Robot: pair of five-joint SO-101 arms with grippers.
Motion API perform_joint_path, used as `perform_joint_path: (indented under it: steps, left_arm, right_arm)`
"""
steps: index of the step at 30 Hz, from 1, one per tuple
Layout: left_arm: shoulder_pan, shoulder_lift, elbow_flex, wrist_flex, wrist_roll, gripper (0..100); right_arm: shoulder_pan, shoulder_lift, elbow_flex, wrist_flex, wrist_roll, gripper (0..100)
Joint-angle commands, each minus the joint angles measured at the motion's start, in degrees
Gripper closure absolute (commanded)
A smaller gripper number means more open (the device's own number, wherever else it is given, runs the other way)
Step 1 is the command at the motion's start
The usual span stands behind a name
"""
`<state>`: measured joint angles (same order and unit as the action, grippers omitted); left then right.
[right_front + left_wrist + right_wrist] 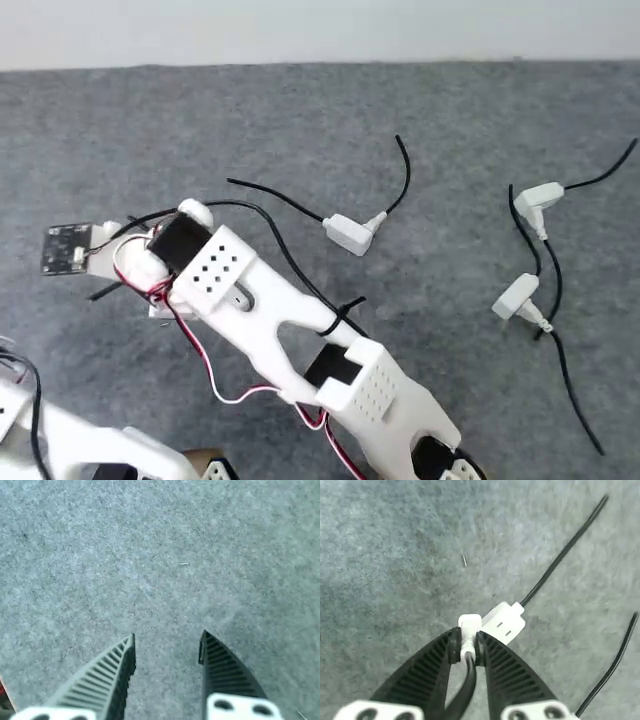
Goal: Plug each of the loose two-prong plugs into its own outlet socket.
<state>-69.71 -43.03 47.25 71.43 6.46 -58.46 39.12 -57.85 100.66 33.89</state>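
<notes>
My right gripper [467,634] is shut on a small white plug [469,622] whose black cable runs back between the fingers. The plug's tip is above a white outlet socket [505,624] with two slots, lying on the grey carpet with its own black cable [560,555] leading away. In the high view the right arm [230,275] stretches across to the left and covers its gripper. My left gripper [168,636] stands open just above bare carpet with nothing between its fingers.
More white connectors on black cables lie on the carpet: one mid-table [348,235] and two at the right [540,195] [518,295]. The left arm's forearm shows at the bottom left corner. A pale wall [320,30] borders the far edge.
</notes>
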Motion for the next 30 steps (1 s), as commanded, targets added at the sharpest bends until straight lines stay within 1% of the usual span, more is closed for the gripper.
perform_joint_path:
  steps: [1,5,6,10,12,16,19,22,25,30]
  left_arm:
    - [0.70,-1.49,0.04,-1.93,0.79,79]
    - [1.32,-1.76,0.66,-1.93,0.44,79]
    - [1.23,-1.76,0.66,-1.93,0.44,79]
    - [1.58,-1.76,1.01,-1.93,0.44,79]
    - [1.58,-1.76,1.01,-1.93,0.44,79]
    - [1.58,-1.76,1.10,-2.02,0.44,79]
    - [1.58,-1.67,1.19,-2.90,0.44,79]
    - [1.49,-1.76,2.24,-4.84,0.44,79]
    - [1.58,-1.76,2.33,-5.10,0.62,79]
    - [1.58,-1.76,2.42,-5.10,0.70,79]
  right_arm:
    - [1.45,-1.54,3.08,2.42,4.13,99.1]
    - [2.07,-2.07,8.97,2.33,20.48,99.1]
    - [2.95,-2.59,9.67,2.33,22.42,99.1]
    - [4.26,-4.70,9.85,2.24,24.70,99.1]
    - [4.26,-5.85,9.76,2.07,29.01,99.1]
    - [4.26,-8.40,9.76,1.71,40.26,99.1]
    - [3.03,-8.66,9.76,1.63,43.43,99.1]
    - [2.51,-8.57,9.76,1.01,44.31,99.1]
    - [2.68,-8.57,9.85,0.92,46.51,99.1]
    - [2.86,-8.48,10.11,1.45,46.59,99.0]
